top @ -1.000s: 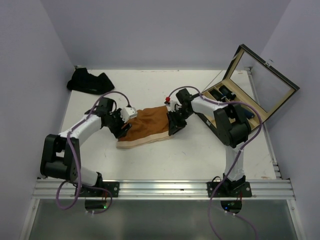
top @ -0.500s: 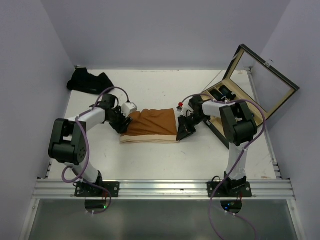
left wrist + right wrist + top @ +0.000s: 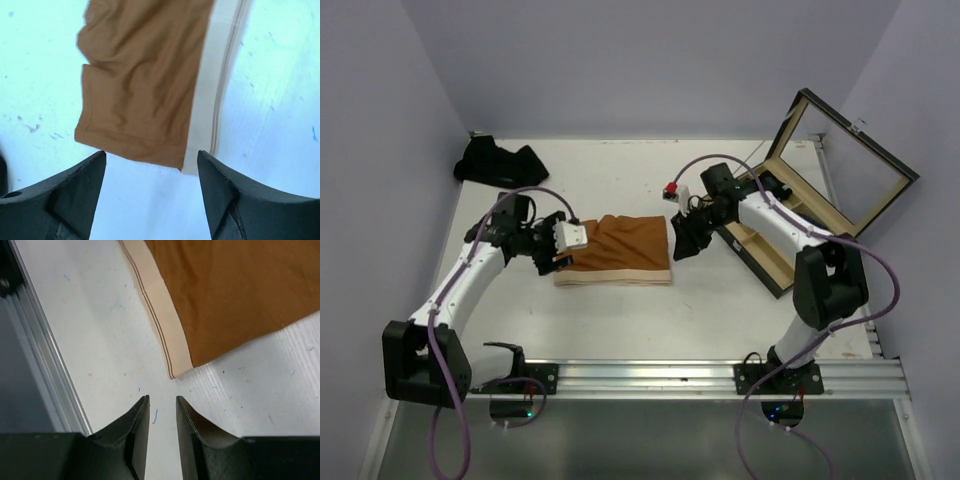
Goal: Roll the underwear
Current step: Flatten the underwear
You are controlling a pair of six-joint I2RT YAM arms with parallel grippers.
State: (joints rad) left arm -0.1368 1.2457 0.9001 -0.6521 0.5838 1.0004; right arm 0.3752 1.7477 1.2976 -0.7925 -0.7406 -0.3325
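Table: orange briefs, dark pile, box

White-shelled arms, black joints — looping purple cables.

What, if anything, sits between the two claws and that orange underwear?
Nothing visible. The left claw hovers open at one end of the orange underwear, the right claw at the other, its jaws only slightly apart. Only bare table lies between each and the cloth.

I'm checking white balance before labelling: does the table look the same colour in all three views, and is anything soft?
Top external: table off-white, evenly lit. Left wrist: table tinted cyan, underwear slightly soft. Right wrist: table near white, underwear crisp.
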